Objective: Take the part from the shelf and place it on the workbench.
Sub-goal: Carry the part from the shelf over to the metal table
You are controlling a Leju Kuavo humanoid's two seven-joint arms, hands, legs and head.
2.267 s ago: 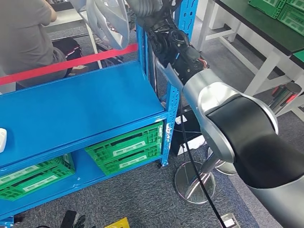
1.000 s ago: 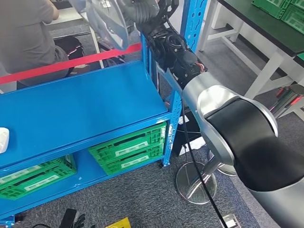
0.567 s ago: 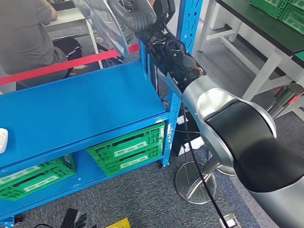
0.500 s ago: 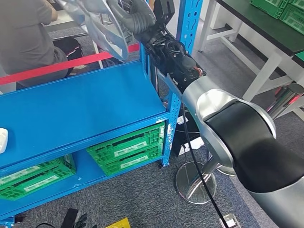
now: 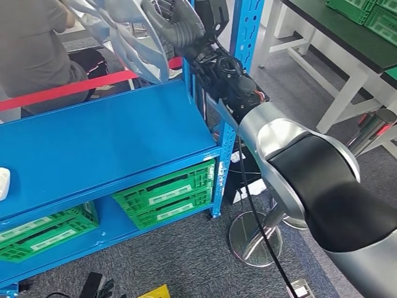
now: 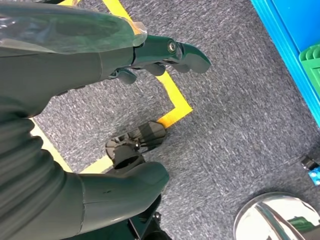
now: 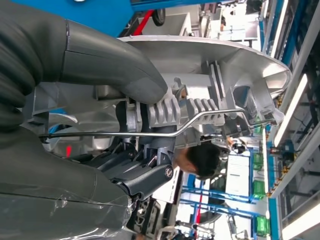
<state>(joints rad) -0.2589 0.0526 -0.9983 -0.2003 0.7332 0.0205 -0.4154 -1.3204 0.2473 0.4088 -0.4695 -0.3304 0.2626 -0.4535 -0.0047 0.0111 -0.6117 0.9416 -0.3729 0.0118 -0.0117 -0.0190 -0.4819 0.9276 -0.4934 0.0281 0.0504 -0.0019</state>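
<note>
Part (image 5: 136,37) above blue shelf (image 5: 103,136) — grey carpet (image 5: 196,254).

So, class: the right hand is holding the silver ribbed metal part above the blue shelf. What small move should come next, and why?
Probably swing the right hand away from the blue shelf toward the green-topped workbench. The silver ribbed metal part already hangs above the shelf in its grip, and the workbench lies off to the right.

Bare blue shelf top (image 5: 107,139); upright post (image 5: 232,93) blocks rightward
</note>
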